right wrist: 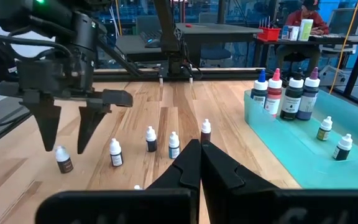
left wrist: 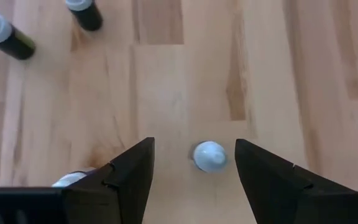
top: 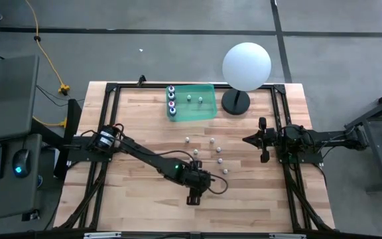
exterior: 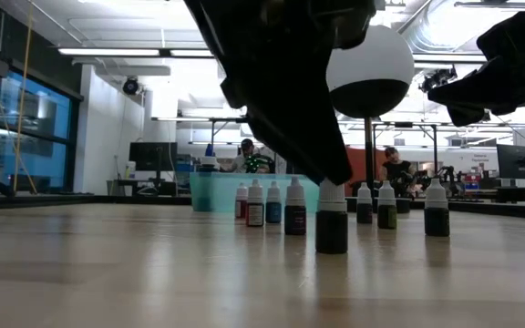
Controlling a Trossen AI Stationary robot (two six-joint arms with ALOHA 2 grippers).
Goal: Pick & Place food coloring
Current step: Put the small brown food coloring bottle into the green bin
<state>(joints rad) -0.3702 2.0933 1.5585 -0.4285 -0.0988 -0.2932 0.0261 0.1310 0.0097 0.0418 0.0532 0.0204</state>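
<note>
**Q:** Where are we?

**A:** An open lab with desks and monitors behind, a pale butcher-block wooden table (top: 144,199) in front. A translucent teal plastic tray (top: 204,109) sits at the far edge beside a large white globe lamp on a black base (top: 246,64). I am the left arm, reaching toward the table's near middle.

**Q:** And the food coloring?

**A:** Scattered. Four slightly larger dropper bottles with coloured caps (right wrist: 286,93) stand in a row in the tray, with two small ones beside them. A handful of tiny white-capped dropper bottles (top: 216,151) stand loose on the wood between me and the tray. My target, one dark-bodied, white-capped bottle (left wrist: 209,155), stands upright directly under my left gripper (left wrist: 194,171), its cap between my fingers with a clear gap on both sides.

**Q:** So you have hold of nothing?

**A:** Nothing. My jaws stand spread and empty. The right gripper (right wrist: 199,163) waits pressed closed at the right side of the table, also empty.

**Q:** How will the bottle handle?

**A:** Light, I judge, and rigid enough to squeeze. But it is narrow, tall for its base and probably smooth, so a nudge from one finger could tip it. I would pinch the body just under the cap, centred, closing evenly.
</note>
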